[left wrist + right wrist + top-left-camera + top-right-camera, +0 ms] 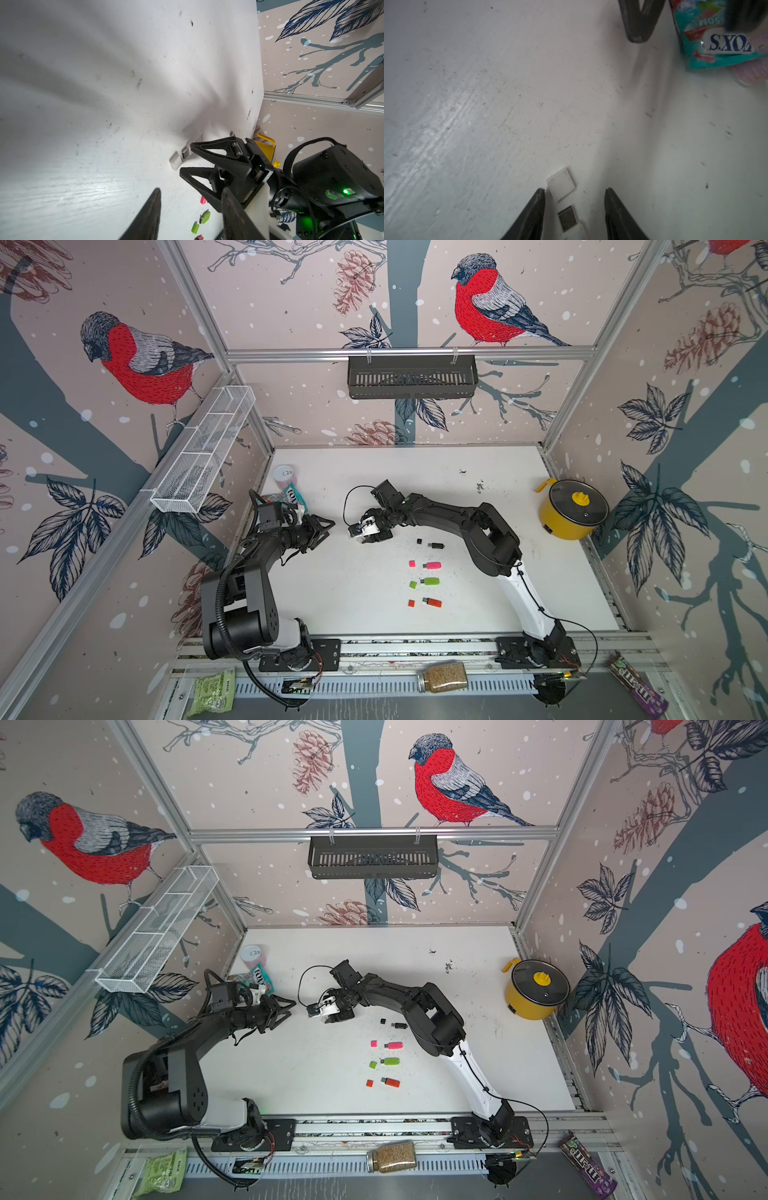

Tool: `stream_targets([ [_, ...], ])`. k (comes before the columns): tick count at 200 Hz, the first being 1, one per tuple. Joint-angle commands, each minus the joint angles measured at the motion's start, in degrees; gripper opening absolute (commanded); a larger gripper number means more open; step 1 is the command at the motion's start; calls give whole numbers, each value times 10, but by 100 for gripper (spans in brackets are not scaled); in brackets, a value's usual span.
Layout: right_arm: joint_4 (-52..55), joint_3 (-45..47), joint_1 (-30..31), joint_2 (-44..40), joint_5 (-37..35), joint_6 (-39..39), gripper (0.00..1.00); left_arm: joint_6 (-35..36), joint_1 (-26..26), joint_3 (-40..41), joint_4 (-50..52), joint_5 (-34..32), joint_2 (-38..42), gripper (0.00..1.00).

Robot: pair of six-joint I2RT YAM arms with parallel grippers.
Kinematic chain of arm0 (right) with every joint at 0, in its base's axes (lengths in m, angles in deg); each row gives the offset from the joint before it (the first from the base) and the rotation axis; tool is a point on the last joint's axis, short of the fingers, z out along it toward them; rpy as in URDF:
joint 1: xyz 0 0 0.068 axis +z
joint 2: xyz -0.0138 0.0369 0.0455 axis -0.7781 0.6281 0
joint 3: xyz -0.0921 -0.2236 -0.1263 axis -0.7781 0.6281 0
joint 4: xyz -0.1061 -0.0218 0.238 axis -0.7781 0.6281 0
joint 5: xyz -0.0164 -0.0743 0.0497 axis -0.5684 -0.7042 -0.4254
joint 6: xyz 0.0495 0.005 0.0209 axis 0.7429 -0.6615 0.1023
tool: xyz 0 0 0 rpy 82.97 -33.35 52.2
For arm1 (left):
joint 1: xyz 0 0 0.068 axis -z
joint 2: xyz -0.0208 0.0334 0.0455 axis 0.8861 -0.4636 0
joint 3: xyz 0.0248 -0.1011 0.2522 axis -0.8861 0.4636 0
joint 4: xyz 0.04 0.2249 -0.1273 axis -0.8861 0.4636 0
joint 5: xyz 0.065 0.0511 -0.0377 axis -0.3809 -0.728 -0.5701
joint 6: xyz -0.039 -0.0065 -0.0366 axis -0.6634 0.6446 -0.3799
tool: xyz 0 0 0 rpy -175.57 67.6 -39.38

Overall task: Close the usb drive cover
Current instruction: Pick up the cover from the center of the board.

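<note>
A white usb drive [568, 219] lies on the white table with its metal plug bare. Its white cover [561, 184] lies loose just in front of the plug, not on it. My right gripper [574, 194] is open and straddles the plug, with a gap on both sides. The left wrist view shows the same drive [187, 152], cover [175, 161] and right gripper [186, 161]. In both top views the right gripper [356, 536] hides the white drive. My left gripper [190, 195] is open and empty, close to the left of the right one [330, 528].
Black [435, 546], pink [433, 565], green [430, 581] and orange [433, 602] drives lie in a column right of centre, each with its cap off to its left. A yellow pot [571, 509] stands at the right; a candy bag [293, 493] and can [283, 475] sit at the back left.
</note>
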Motion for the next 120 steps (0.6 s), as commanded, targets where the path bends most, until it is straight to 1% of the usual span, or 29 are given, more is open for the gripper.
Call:
stream_targets([
  [1,15,-9,1,7,18,-1,49,14,-1,-4,4,7,-3,48],
  [39,20,-15,4,18,17,5,48,18,-1,-5,9,10,-5,48],
  [120,87,-30,6,26,21,32,41,26,-1,3,15,11,2,48],
])
